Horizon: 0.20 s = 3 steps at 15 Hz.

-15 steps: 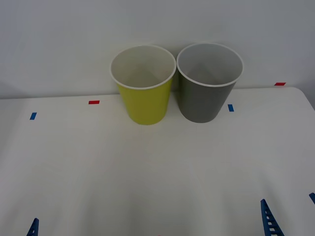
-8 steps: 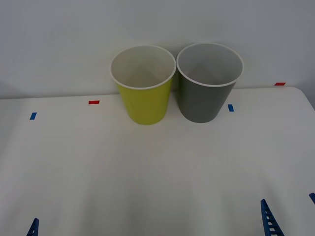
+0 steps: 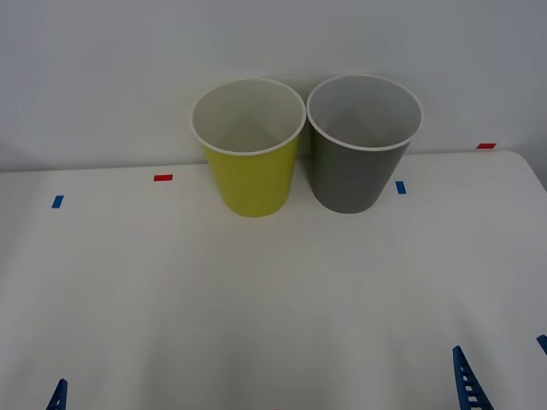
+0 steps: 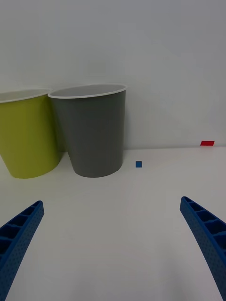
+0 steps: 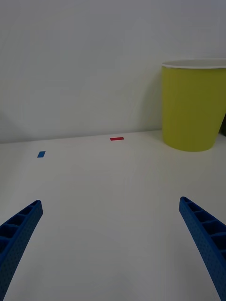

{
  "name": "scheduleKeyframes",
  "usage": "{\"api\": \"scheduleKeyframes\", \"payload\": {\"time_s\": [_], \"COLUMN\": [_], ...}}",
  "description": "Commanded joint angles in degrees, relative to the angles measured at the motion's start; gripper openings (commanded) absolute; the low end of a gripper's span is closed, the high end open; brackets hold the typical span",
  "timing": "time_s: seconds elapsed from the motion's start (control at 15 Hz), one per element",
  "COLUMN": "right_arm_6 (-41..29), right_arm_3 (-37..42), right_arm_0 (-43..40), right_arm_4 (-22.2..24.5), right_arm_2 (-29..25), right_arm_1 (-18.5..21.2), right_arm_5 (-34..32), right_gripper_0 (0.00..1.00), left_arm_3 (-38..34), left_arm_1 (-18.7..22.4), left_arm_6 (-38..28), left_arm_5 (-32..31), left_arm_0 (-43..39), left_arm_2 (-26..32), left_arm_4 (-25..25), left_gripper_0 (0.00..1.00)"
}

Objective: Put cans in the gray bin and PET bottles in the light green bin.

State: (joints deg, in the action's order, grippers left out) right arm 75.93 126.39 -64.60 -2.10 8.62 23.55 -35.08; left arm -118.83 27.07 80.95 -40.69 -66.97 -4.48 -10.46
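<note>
**A:** Front view first. What's on the table (image 3: 273, 290)?

**B:** The light green bin (image 3: 253, 175) and the gray bin (image 3: 354, 171) stand upright at the far edge, rims touching, green to the left. No can or bottle lies on the tabletop; both bins look empty from what their mouths reveal. The left gripper (image 3: 56, 397) and right gripper (image 3: 500, 371) sit at the near corners.

**A:** Right wrist view?

**B:** The right gripper's fingers (image 4: 207, 235) are spread wide with nothing between them. The gray bin (image 4: 92, 134) stands almost straight ahead, so I'd judge this arm nearer to it.

**A:** Left wrist view?

**B:** Its fingers (image 5: 19, 235) are likewise apart and empty. The light green bin (image 5: 193, 106) stands ahead, toward the robot's right. Nothing offers itself to grasp.
</note>
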Motion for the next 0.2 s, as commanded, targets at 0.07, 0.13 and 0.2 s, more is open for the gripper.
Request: {"api": "scheduleKeyframes", "payload": {"time_s": [0.07,0.13,0.2], "right_arm_6": [0.0,0.0,0.0], "right_arm_3": [0.0,0.0,0.0], "right_arm_0": [0.0,0.0,0.0], "right_arm_4": [0.0,0.0,0.0], "right_arm_2": [0.0,0.0,0.0], "right_arm_1": [0.0,0.0,0.0], "right_arm_5": [0.0,0.0,0.0], "right_gripper_0": [1.00,1.00,1.00], "left_arm_3": [0.0,0.0,0.0], "left_arm_1": [0.0,0.0,0.0], "left_arm_6": [0.0,0.0,0.0], "left_arm_5": [0.0,0.0,0.0], "left_arm_0": [0.0,0.0,0.0], "left_arm_2": [0.0,0.0,0.0], "left_arm_4": [0.0,0.0,0.0], "left_gripper_0": [1.00,1.00,1.00]}}
